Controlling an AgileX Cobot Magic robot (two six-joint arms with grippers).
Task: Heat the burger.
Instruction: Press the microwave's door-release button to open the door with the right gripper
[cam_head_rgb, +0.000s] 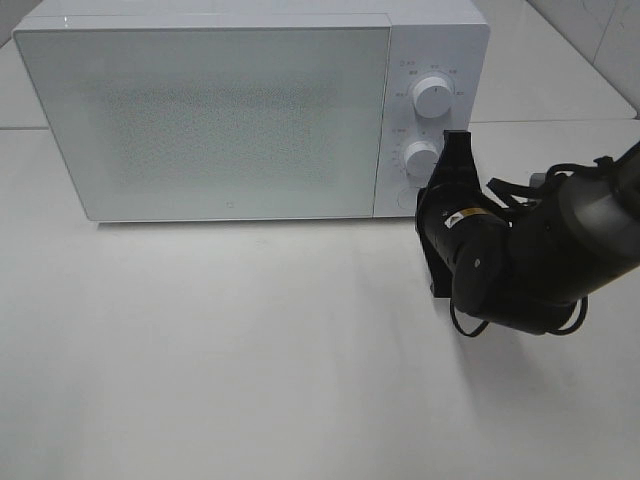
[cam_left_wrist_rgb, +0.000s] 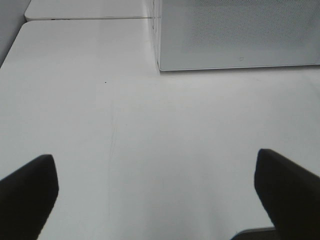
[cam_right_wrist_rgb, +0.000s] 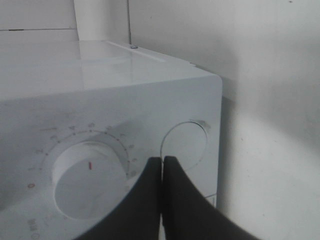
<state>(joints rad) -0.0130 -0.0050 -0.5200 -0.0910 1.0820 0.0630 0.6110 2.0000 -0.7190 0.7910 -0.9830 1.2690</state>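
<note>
- Microwave: fills the upper half of the high view. Its door is shut, and the frosted panel hides the inside.
- Burger: in none of your views. It is likely behind that door, though you cannot confirm it.
- Right gripper: right of centre in the high view, jaws pressed together and empty. The tips are at the control panel, just beside the lower dial. In its wrist view they point between that dial and the round button; you cannot tell whether they touch either.
- Left gripper: jaws wide apart, holding nothing, over bare table. It is out of the high view.
- Step in hand, as judged: setting the controls, with loading apparently done.
- Next move calls for: parting the jaws to span the lower dial and turn it, or nudging its edge with the closed tips. Keep off the round button, which may release the door.
</note>
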